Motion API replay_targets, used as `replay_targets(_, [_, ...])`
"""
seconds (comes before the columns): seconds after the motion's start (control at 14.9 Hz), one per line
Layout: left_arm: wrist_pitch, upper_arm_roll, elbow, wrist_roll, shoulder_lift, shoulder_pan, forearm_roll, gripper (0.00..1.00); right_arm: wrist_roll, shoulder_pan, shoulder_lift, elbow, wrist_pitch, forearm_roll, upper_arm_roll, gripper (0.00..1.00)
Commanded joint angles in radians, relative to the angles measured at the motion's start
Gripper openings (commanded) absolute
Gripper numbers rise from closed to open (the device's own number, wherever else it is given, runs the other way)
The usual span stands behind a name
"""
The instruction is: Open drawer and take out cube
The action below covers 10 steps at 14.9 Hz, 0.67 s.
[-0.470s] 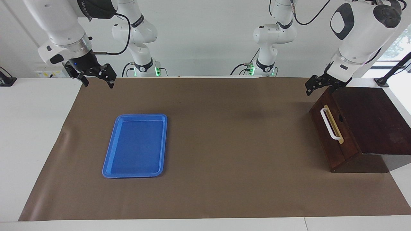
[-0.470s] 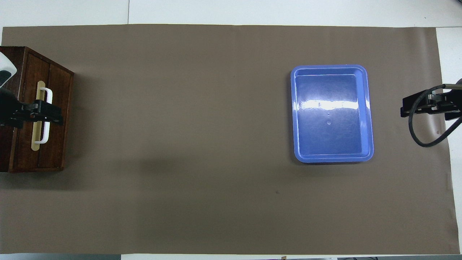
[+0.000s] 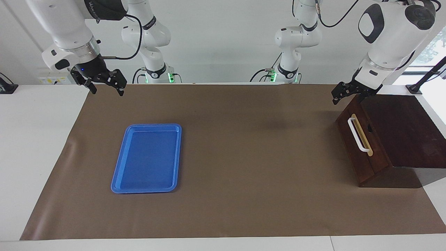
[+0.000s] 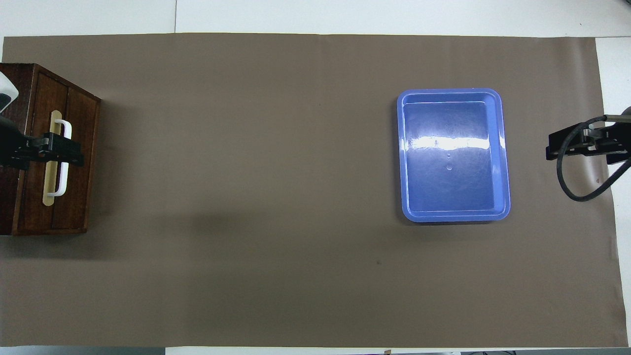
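White wall at the back; white bench (image 3: 35, 146) covered over most of its top by a brown paper sheet (image 3: 244, 167). Two white Franka arms, each raised above one end of the sheet.

Left gripper (image 3: 339, 94): black, aloft at the left arm's end of the bench, tips pointing down at the upper corner of the dark wooden cabinet (image 3: 404, 132). In the overhead view, left gripper (image 4: 74, 153) overlapping the white bar handle (image 4: 63, 158); in the facing view, clearly above the handle (image 3: 358, 135) and apart from it, touching nothing. Fingers fully parted, nothing between them.

Drawer (image 3: 362, 146): just below the left gripper, dark brown front flush with the cabinet body, fully shut. Handle on a tan strip, running along the front. Interior not visible.

Cube: not visible in either view.

Right gripper (image 3: 104, 84): black, aloft over the edge of the brown sheet at the right arm's end of the bench, well apart from the left gripper. Fingers spread wide, empty. Black cable (image 3: 134, 42) looping from the wrist. In the overhead view, right gripper (image 4: 567, 147) seen at the frame edge, over the sheet's margin.

Blue tray (image 3: 148, 158): flat, rectangular, empty, lying on the sheet below and inward of the right gripper, not under it; glossy highlight across its floor in the overhead view (image 4: 498, 148).
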Motion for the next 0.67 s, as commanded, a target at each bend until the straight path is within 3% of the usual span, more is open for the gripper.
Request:
replay_targets(0.0, [0.116,-0.005,-0.093,-0.012,-0.021,-0.016,0.096,1.00,-0.019,-0.023,-0.017,-0.030,0.021,0.003,0.010,1.00])
replay_targets(0.2, [0.218,-0.008,-0.128,-0.122,0.020,-0.071,0.251,1.00,0.059,-0.052,-0.040,-0.102,0.161,0.010,0.008,1.00])
replay_targets(0.6, [0.386,-0.008,-0.150,-0.128,0.161,-0.070,0.495,1.00,0.579,-0.018,0.009,-0.094,0.192,0.045,0.021,1.00])
